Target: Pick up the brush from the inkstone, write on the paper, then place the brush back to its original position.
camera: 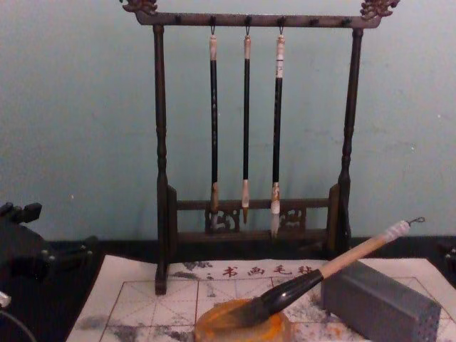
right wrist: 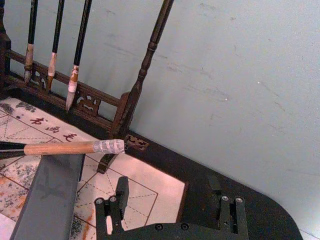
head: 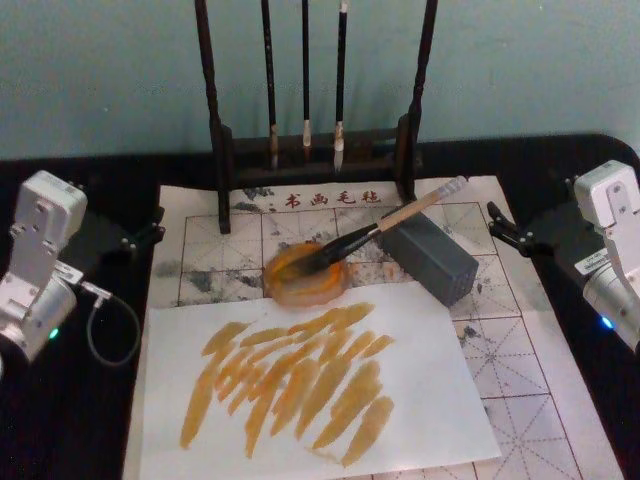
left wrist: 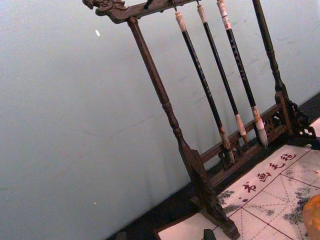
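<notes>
1. Head view: the brush (head: 375, 232) lies slantwise at mid-frame, its bristles in the inkstone (head: 290, 285) and its handle propped on a grey block (head: 435, 262) just right of the dish, with the capped end up toward the upper right. Both stand on the paper (head: 500, 330). A white sheet (head: 420, 400) streaked with amber strokes covers the paper's lower left. The left gripper (head: 152, 226) sits at the left edge of the paper and the right gripper (head: 497, 225) at the right edge – each empty, well apart from the brush, over the black table (head: 80, 420). A rack (head: 213, 100) with three thin brushes (head: 305, 80) stands at top centre.
2. Left wrist view: the rack (left wrist: 167, 107) and its thin brushes (left wrist: 220, 85) cross the frame. The paper (left wrist: 280, 190) lies at lower right, with a sliver of the inkstone (left wrist: 314, 215) at the right edge. Two dark finger ends show apart at the bottom edge, so the left jaws look spread.
3. Right wrist view: the right gripper (right wrist: 170, 202) at the bottom has its fingers (right wrist: 112, 210) set wide, holding nothing. The brush (right wrist: 70, 148) handle rests on the block (right wrist: 47, 195) at left.
4. Chest view: the brush (camera: 313, 281) slopes up from the inkstone (camera: 214, 324) at bottom centre over the block (camera: 377, 303) – the rack (camera: 160, 142) stands behind them.
</notes>
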Controlling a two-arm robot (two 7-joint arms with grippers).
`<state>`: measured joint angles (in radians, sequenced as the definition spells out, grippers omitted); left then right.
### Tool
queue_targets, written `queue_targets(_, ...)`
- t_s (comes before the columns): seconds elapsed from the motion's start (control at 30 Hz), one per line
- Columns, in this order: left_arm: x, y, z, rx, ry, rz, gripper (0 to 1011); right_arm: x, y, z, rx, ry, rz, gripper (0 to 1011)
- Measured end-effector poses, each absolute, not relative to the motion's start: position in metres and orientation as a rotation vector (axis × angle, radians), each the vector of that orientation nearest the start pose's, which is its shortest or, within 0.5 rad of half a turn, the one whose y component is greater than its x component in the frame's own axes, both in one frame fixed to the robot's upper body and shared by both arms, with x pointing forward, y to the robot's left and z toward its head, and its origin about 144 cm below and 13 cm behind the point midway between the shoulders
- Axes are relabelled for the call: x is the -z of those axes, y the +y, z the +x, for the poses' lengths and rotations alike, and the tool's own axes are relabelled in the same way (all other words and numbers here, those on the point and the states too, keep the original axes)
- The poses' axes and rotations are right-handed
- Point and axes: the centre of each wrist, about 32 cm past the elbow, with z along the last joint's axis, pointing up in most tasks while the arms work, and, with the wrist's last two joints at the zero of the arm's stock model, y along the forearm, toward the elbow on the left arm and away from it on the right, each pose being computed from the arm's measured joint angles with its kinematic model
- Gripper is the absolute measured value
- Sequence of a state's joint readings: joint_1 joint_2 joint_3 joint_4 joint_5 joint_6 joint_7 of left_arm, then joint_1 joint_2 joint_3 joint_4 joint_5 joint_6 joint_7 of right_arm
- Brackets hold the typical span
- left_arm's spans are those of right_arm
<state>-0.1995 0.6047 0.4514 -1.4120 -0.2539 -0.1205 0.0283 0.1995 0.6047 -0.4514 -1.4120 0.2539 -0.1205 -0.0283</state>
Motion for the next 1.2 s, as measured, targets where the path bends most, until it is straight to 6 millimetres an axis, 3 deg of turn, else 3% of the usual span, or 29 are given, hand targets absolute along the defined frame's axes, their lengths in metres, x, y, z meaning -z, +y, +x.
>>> queue_targets(1.2,-1.1398,0.3097,0.4886,-1.248,-0.285,0.304,1001,-1.1398,-0.3097,0.4886,1.248,-0.285,-0.305,1003)
